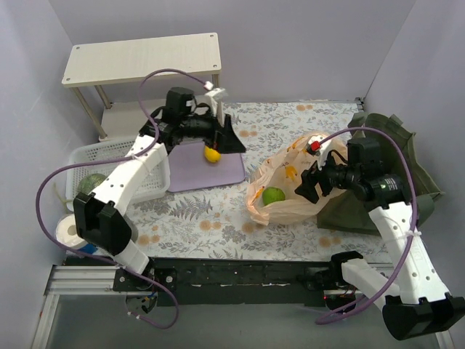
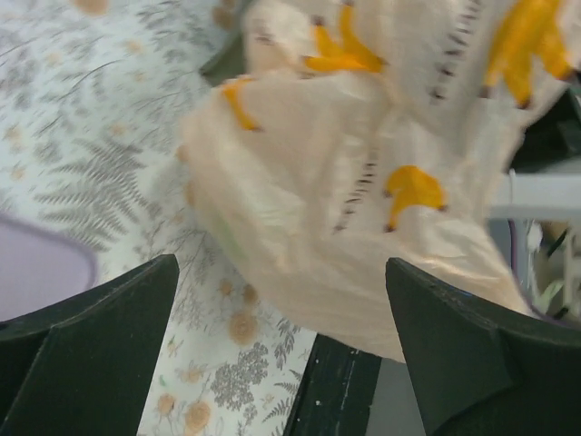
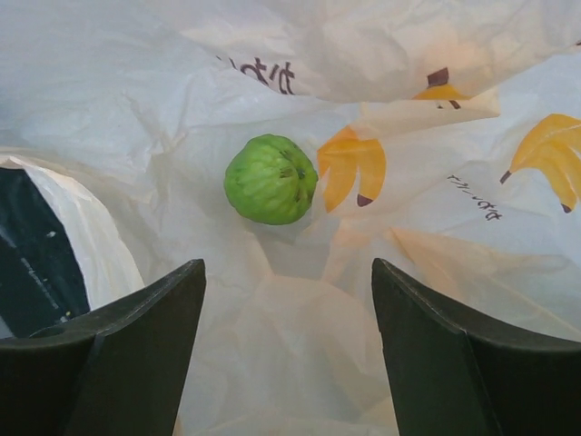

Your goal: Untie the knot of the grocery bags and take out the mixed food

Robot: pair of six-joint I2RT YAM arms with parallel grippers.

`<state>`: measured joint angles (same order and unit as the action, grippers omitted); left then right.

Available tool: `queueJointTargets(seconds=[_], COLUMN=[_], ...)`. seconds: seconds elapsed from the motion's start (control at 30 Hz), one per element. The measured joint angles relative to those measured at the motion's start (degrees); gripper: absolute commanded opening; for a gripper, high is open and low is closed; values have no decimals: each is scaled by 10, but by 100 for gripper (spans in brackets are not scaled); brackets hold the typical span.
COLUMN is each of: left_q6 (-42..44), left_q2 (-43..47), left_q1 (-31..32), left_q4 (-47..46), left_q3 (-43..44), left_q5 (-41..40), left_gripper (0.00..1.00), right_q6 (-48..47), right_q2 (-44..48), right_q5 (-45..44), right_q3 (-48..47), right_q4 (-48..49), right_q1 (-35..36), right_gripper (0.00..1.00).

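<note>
The peach-orange grocery bag (image 1: pixel 290 190) lies on the floral table with its mouth open toward the front; no knot shows. A green round fruit (image 1: pixel 274 195) sits inside it, and the right wrist view shows the same green fruit (image 3: pixel 270 179) on the bag's floor (image 3: pixel 300 354). My right gripper (image 1: pixel 305 187) is at the bag's right side, open and empty (image 3: pixel 287 269), a little short of the fruit. A yellow fruit (image 1: pixel 211 154) rests on the purple mat (image 1: pixel 218 173). My left gripper (image 1: pixel 231 142) hovers well above and right of it, open, its wrist view facing the bag (image 2: pixel 363 182).
A white basket (image 1: pixel 149 185) at the left holds a green melon (image 1: pixel 91 182). A white shelf (image 1: pixel 142 58) stands at the back left. An olive-green tote (image 1: pixel 407 163) lies behind my right arm. A paper roll (image 1: pixel 70 231) sits at the near left.
</note>
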<state>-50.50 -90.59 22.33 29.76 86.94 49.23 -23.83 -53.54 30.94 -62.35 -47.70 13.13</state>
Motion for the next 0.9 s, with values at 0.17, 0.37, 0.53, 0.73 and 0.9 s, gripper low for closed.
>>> queueJointTargets(seconds=[0.17,0.37,0.53,0.73,0.9], left_q6=[83,148,163,190,196], left_q2=[-15,-64,-81,-96,-88], left_q1=[155,207,223,234,233], left_q4=[37,86,88,90,77], left_q3=[76,98,70,34,33], left_q5=[-16,-60,-174,-235,-178], left_gripper=[98,98,69,0,0], right_q6=[2,43,57,24,-25], right_q2=[7,-17,-18,-2,-19], right_q5=[-12,-28,-24,3,15], right_q3=[18,72,104,133,135], right_q4=[29,78,92,73,63], right_q1=[0,0,0,0,1], right_gripper=[80,80,80,79,71])
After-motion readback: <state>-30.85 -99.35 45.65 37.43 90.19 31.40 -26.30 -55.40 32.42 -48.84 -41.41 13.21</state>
